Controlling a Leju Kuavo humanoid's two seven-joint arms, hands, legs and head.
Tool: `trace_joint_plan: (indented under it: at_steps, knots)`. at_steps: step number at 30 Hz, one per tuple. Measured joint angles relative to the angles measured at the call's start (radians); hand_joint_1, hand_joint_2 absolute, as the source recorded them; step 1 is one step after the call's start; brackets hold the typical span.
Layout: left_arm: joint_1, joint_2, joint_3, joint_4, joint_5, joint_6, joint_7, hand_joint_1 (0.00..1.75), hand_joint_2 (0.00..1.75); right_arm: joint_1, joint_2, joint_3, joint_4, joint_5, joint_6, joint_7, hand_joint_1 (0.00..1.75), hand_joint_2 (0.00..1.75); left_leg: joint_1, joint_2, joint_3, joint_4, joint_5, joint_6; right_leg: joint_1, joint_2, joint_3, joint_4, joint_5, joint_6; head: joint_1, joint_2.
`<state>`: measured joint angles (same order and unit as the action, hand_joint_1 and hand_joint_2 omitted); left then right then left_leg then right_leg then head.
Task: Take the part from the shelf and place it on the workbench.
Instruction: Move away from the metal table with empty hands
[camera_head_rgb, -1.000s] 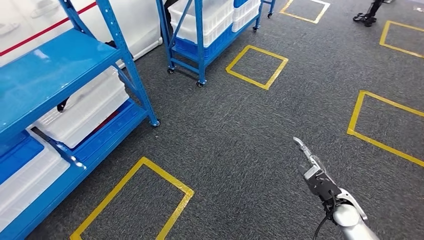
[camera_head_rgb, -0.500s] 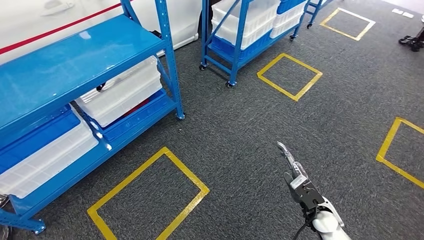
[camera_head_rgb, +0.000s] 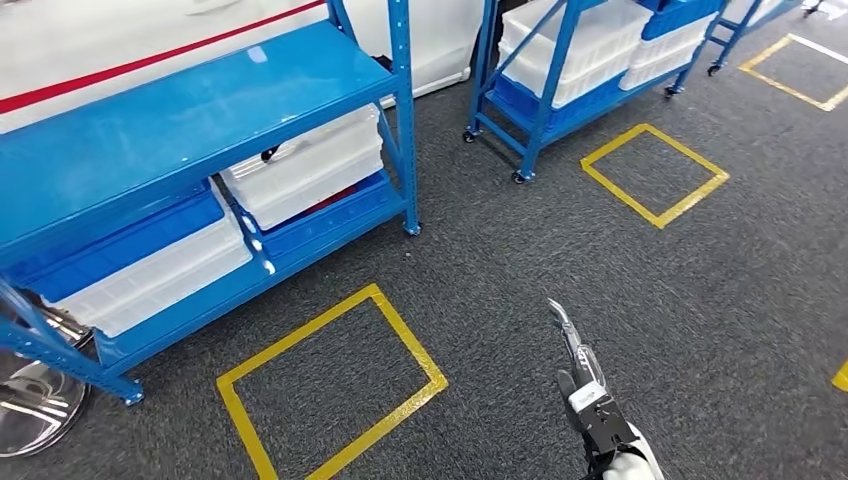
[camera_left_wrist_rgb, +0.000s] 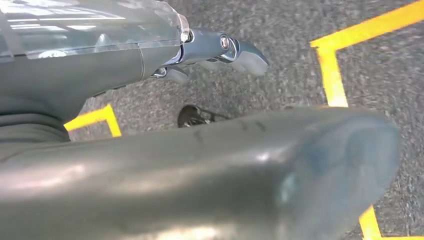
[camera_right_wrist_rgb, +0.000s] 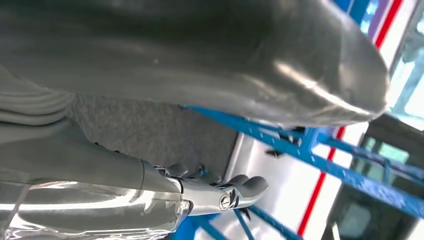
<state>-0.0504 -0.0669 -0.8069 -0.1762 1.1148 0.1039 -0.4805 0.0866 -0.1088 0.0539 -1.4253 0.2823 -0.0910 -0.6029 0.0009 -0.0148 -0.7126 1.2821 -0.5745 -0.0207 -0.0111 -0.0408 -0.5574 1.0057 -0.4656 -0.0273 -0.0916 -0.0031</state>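
Silver right hand (camera_head_rgb: 585, 385) near right, fingers extended, holding nothing, well apart from blue metal shelf (camera_head_rgb: 190, 110) far left holding translucent white plastic bins (camera_head_rgb: 310, 165), left hand (camera_left_wrist_rgb: 220, 47) empty over speckled grey carpet (camera_head_rgb: 500, 250)

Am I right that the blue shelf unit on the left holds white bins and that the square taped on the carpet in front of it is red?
Not quite. The blue shelf unit does hold white bins, but the taped square on the carpet in front of it is yellow, not red, as the head view shows.
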Motion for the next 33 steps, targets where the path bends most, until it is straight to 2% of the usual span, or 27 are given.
trace_joint_plan:
  at_steps: [1,2,4,6,7,8,10,11,12,14,15,16,17,18,19,21,22,23,25,26,28,29,30,31,32,33]
  knots:
    - [0.002,0.000,0.000,0.000,-0.005,-0.001,0.000,0.00,0.00,0.015,0.005,-0.009,-0.010,0.001,0.001,0.000,0.00,0.00,0.004,0.006,-0.004,0.015,0.002,-0.004,0.000,-0.016,0.000,0.001,-0.001,0.001,0.000,0.000]
    - [0.003,0.001,0.000,0.000,-0.011,-0.003,0.000,0.00,0.00,0.027,0.010,-0.017,-0.019,0.002,0.001,0.000,0.00,0.00,0.007,0.011,0.014,-0.015,0.024,-0.006,-0.001,-0.030,0.001,0.001,-0.003,0.003,0.000,0.000]
    - [0.005,0.002,0.000,0.000,-0.021,-0.005,0.000,0.00,0.00,0.045,0.020,-0.029,-0.036,0.003,0.003,0.001,0.00,0.00,0.012,0.038,0.092,-0.156,0.086,-0.009,-0.002,-0.054,0.005,0.005,-0.008,0.010,0.000,0.000]
    - [0.003,0.003,0.000,0.000,-0.029,-0.007,0.000,0.00,0.00,0.058,0.028,-0.037,-0.049,0.004,0.007,0.004,0.00,0.00,0.009,0.072,0.145,-0.253,0.114,-0.001,0.000,-0.072,0.010,0.008,-0.013,0.020,0.000,0.000]
    - [0.003,0.004,0.000,0.000,-0.030,-0.008,0.000,0.00,0.00,0.064,0.031,-0.040,-0.053,0.004,0.009,0.006,0.00,0.00,0.007,0.079,0.151,-0.267,0.113,0.006,0.001,-0.080,0.012,0.009,-0.014,0.026,0.000,0.000]
    - [0.004,0.005,-0.001,0.000,-0.030,-0.008,0.000,0.00,0.00,0.069,0.035,-0.042,-0.056,0.004,0.013,0.007,0.00,0.00,0.004,0.077,0.149,-0.265,0.113,0.014,0.003,-0.088,0.015,0.008,-0.015,0.032,0.000,0.000]
    - [0.006,0.007,-0.001,0.000,-0.023,-0.007,-0.003,0.00,0.00,0.072,0.045,-0.043,-0.057,0.004,0.025,0.008,0.00,0.00,0.004,0.057,0.148,-0.272,0.118,0.027,0.001,-0.095,0.021,0.009,-0.019,0.045,0.000,0.000]
    - [0.007,0.009,0.000,0.000,-0.018,-0.006,-0.005,0.00,0.00,0.070,0.049,-0.042,-0.056,0.004,0.030,0.008,0.00,0.00,0.006,0.048,0.149,-0.275,0.121,0.033,-0.001,-0.082,0.020,0.014,-0.026,0.051,0.000,0.000]
    - [0.007,0.010,0.000,0.000,-0.013,-0.006,-0.007,0.00,0.00,0.068,0.052,-0.042,-0.053,0.003,0.034,0.008,0.00,0.00,0.007,0.038,0.150,-0.277,0.125,0.038,-0.004,-0.055,0.010,0.041,-0.047,0.056,0.000,0.000]
    - [0.005,0.014,0.000,0.000,-0.007,-0.007,-0.010,0.00,0.00,0.066,0.055,-0.042,-0.044,0.002,0.038,0.007,0.00,0.00,0.006,0.016,0.147,-0.278,0.130,0.046,-0.006,0.007,-0.043,0.155,-0.112,0.060,0.000,0.000]
    - [0.004,0.015,0.000,0.000,-0.005,-0.007,-0.011,0.00,0.00,0.067,0.057,-0.042,-0.038,0.001,0.039,0.007,0.00,0.00,0.004,0.002,0.144,-0.277,0.132,0.049,-0.005,0.026,-0.079,0.227,-0.142,0.059,0.000,0.000]
    - [0.005,0.017,0.000,0.000,-0.005,-0.008,-0.011,0.00,0.00,0.068,0.059,-0.042,-0.033,0.001,0.039,0.008,0.00,0.00,0.002,-0.013,0.142,-0.277,0.134,0.051,-0.005,0.033,-0.104,0.276,-0.153,0.057,0.000,0.000]
    - [0.005,0.018,0.000,0.001,-0.005,-0.009,-0.011,0.00,0.00,0.067,0.062,-0.042,-0.029,0.001,0.040,0.008,0.00,0.00,-0.001,-0.029,0.140,-0.276,0.135,0.052,-0.004,0.036,-0.114,0.290,-0.144,0.054,0.000,0.000]
    - [0.005,0.019,0.000,0.001,-0.006,-0.009,-0.011,0.00,0.00,0.067,0.065,-0.041,-0.027,0.001,0.040,0.008,0.00,0.00,-0.003,-0.045,0.141,-0.275,0.135,0.052,-0.002,0.041,-0.103,0.261,-0.114,0.048,0.000,0.000]
    - [0.005,0.019,0.000,0.001,-0.009,-0.009,-0.010,0.00,0.00,0.066,0.068,-0.041,-0.025,0.001,0.040,0.009,0.00,0.00,-0.005,-0.060,0.142,-0.274,0.136,0.052,0.000,0.054,-0.074,0.197,-0.073,0.039,0.000,0.000]
    - [0.004,0.019,0.000,0.001,-0.013,-0.009,-0.007,0.00,0.00,0.064,0.074,-0.041,-0.025,0.001,0.039,0.009,0.00,0.00,-0.006,-0.088,0.141,-0.272,0.138,0.048,0.003,0.102,-0.014,0.064,-0.018,0.021,0.000,0.000]
    - [0.004,0.020,0.000,0.001,-0.014,-0.010,-0.003,0.00,0.00,0.064,0.077,-0.041,-0.025,0.001,0.040,0.010,0.00,0.00,-0.004,-0.100,0.138,-0.272,0.140,0.043,0.005,0.118,0.001,0.028,-0.008,0.016,0.000,0.000]
    - [0.004,0.020,0.000,0.001,-0.014,-0.010,0.001,0.00,0.00,0.064,0.079,-0.041,-0.025,0.001,0.041,0.010,0.00,0.00,-0.002,-0.111,0.134,-0.272,0.143,0.038,0.007,0.123,0.006,0.015,-0.009,0.014,0.000,0.000]
    - [0.008,0.022,0.000,0.001,-0.015,-0.008,0.009,0.00,0.00,0.063,0.086,-0.041,-0.025,0.001,0.045,0.011,0.00,0.00,0.001,-0.129,0.128,-0.275,0.147,0.025,0.007,0.098,0.009,0.005,-0.003,0.013,0.000,0.000]
    - [0.009,0.023,0.000,0.002,-0.016,-0.008,0.012,0.00,0.00,0.062,0.089,-0.041,-0.025,0.001,0.047,0.011,0.00,0.00,-0.001,-0.120,0.124,-0.270,0.141,0.021,0.003,0.086,0.012,-0.003,0.001,0.011,0.000,0.000]
    - [0.008,0.025,0.000,0.003,-0.017,-0.007,0.016,0.00,0.00,0.062,0.097,-0.041,-0.025,0.001,0.053,0.011,0.00,0.00,-0.004,-0.063,0.095,-0.204,0.095,0.011,-0.003,0.057,0.017,-0.016,0.007,0.006,0.000,0.000]
    - [0.006,0.025,0.000,0.003,-0.018,-0.007,0.017,0.00,0.00,0.064,0.099,-0.041,-0.025,0.001,0.056,0.011,0.00,0.00,-0.002,-0.028,0.066,-0.139,0.057,0.006,-0.002,0.041,0.017,-0.018,0.007,0.003,0.000,0.000]
    - [0.005,0.025,0.000,0.003,-0.018,-0.007,0.018,0.00,0.00,0.067,0.100,-0.041,-0.024,0.000,0.058,0.011,0.00,0.00,0.002,-0.008,0.034,-0.070,0.023,0.000,-0.002,0.025,0.016,-0.018,0.006,0.002,-0.001,0.000]
    - [0.005,0.025,0.000,0.003,-0.018,-0.007,0.019,0.00,0.00,0.070,0.101,-0.042,-0.024,-0.003,0.060,0.012,0.00,0.00,0.006,0.001,0.011,-0.018,0.004,-0.006,-0.001,0.010,0.016,-0.017,0.005,0.002,-0.001,0.000]
    - [0.005,0.025,0.000,0.003,-0.018,-0.007,0.019,0.00,0.00,0.072,0.102,-0.042,-0.024,-0.006,0.063,0.011,0.00,0.00,0.010,0.007,0.005,0.002,0.003,-0.011,-0.002,-0.006,0.015,-0.015,0.004,0.003,-0.001,0.000]
    - [0.006,0.025,-0.001,0.003,-0.018,-0.006,0.020,0.00,0.00,0.073,0.103,-0.043,-0.023,-0.010,0.066,0.011,0.00,0.00,0.014,0.012,0.020,-0.022,0.024,-0.016,-0.002,-0.019,0.016,-0.013,0.002,0.006,-0.001,0.000]
